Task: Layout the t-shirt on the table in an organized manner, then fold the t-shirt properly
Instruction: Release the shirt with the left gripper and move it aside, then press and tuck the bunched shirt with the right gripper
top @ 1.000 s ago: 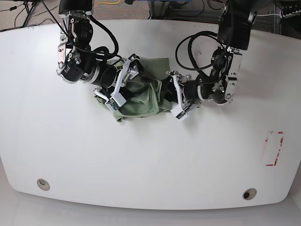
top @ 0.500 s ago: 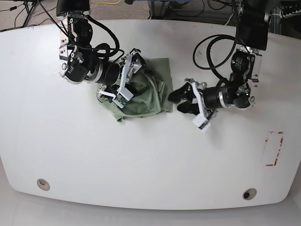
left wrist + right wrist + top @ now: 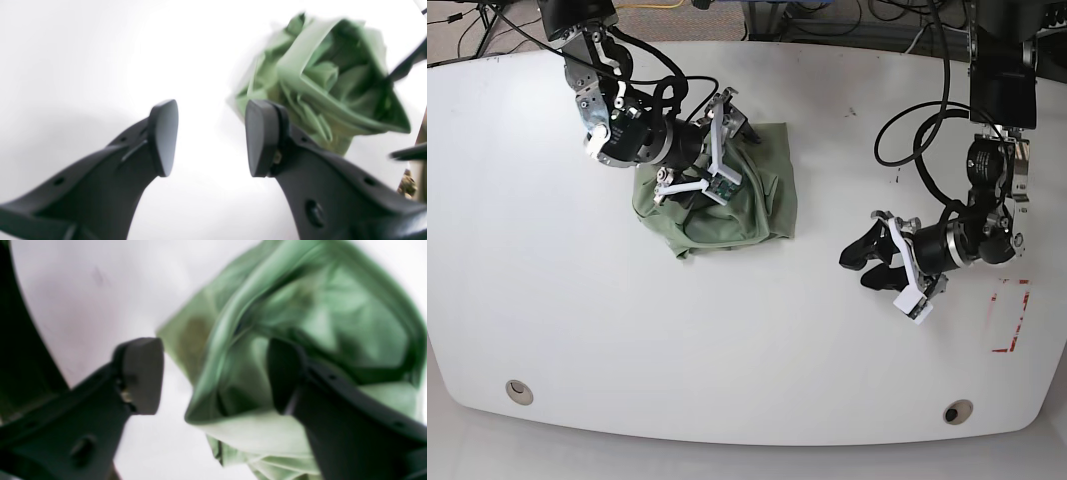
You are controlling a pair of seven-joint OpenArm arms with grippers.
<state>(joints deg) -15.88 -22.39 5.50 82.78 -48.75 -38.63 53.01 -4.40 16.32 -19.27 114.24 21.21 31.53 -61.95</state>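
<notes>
The sage-green t-shirt (image 3: 762, 195) lies crumpled on the white table (image 3: 727, 330), left of centre at the back. My right gripper (image 3: 712, 165) is above the heap. In the right wrist view its jaws (image 3: 213, 376) stand apart, a fold of the t-shirt (image 3: 240, 380) lies between them, and white table shows between the cloth and the left pad. My left gripper (image 3: 859, 268) hangs over bare table well to the right of the shirt. It is open and empty (image 3: 211, 138), with the t-shirt (image 3: 327, 76) some way beyond its right finger.
Two round grommet holes (image 3: 519, 390) (image 3: 957, 411) sit near the front edge. A red-outlined rectangle (image 3: 1010, 315) marks the table at the right. Black cables loop above both arms at the back.
My left arm has pulled away from the shirt's right edge, right and toward the front. My right gripper has turned over the heap and its jaws have narrowed a little. The shirt has spread slightly.
</notes>
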